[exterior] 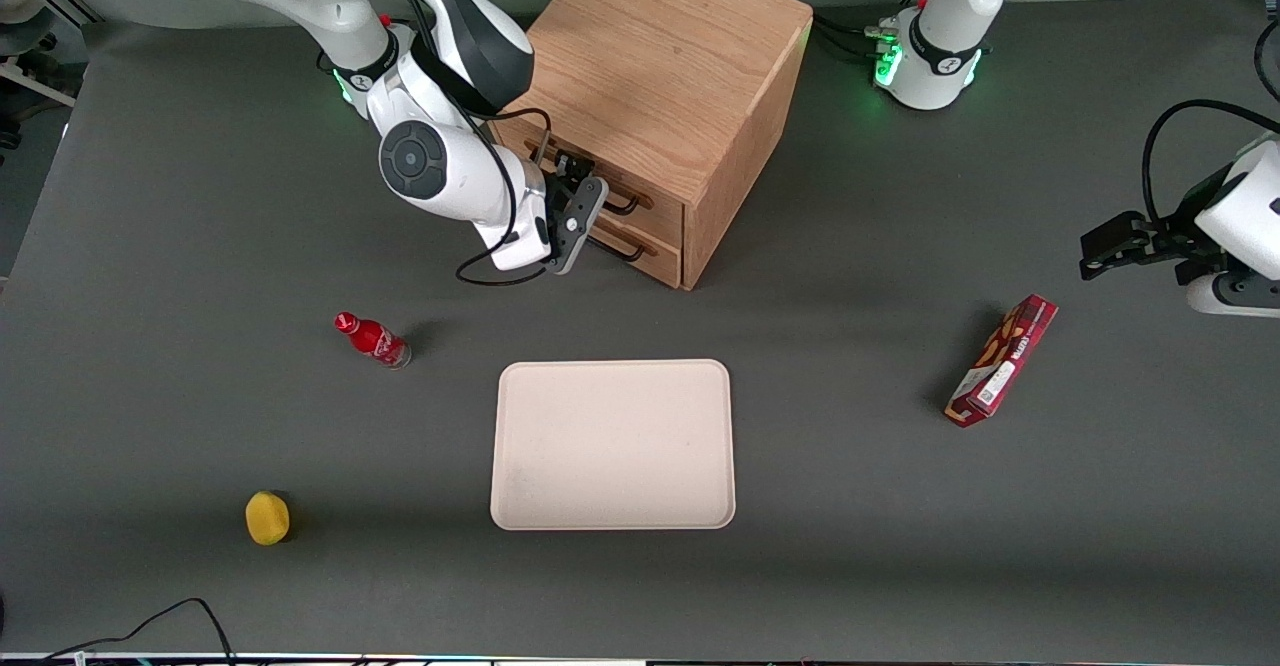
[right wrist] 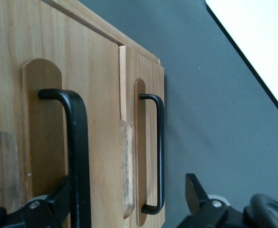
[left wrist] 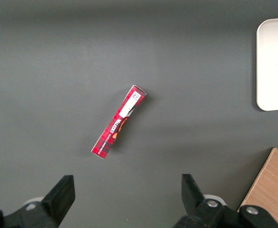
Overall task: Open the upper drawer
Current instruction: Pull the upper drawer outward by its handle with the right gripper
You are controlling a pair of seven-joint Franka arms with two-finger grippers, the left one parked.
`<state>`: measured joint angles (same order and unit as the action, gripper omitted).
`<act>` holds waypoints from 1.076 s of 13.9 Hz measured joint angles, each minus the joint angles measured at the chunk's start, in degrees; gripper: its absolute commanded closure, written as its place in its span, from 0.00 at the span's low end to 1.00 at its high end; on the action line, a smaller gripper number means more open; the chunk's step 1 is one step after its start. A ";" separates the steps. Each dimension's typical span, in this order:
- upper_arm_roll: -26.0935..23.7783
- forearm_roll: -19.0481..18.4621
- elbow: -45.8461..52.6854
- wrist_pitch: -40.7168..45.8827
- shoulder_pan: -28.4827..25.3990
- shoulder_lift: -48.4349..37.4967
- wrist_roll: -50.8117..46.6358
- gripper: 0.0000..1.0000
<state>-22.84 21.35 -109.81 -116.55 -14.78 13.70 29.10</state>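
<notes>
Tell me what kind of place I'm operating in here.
Probably a robotics lab test bench, not a home: a grey-covered table with Franka arms mounted on it, a lone wooden cabinet, and scattered props like a beige tray. The gripper sits at the upper drawer handle.

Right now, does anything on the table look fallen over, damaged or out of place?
The small red bottle stands upright, toward the working arm's end. Nothing looks spilled or damaged. The pincer is open at the upper drawer handle, drawers shut.
</notes>
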 measured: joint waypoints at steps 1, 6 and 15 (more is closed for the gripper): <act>-0.01 -0.01 -0.10 -0.36 -0.05 0.07 -0.47 0.00; -0.01 -0.33 -0.10 -0.92 -0.15 0.27 -3.65 0.00; -0.16 -4.58 1.53 -1.45 -0.45 0.53 -5.89 0.00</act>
<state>-23.00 16.76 -108.27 -118.00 -15.23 14.24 23.21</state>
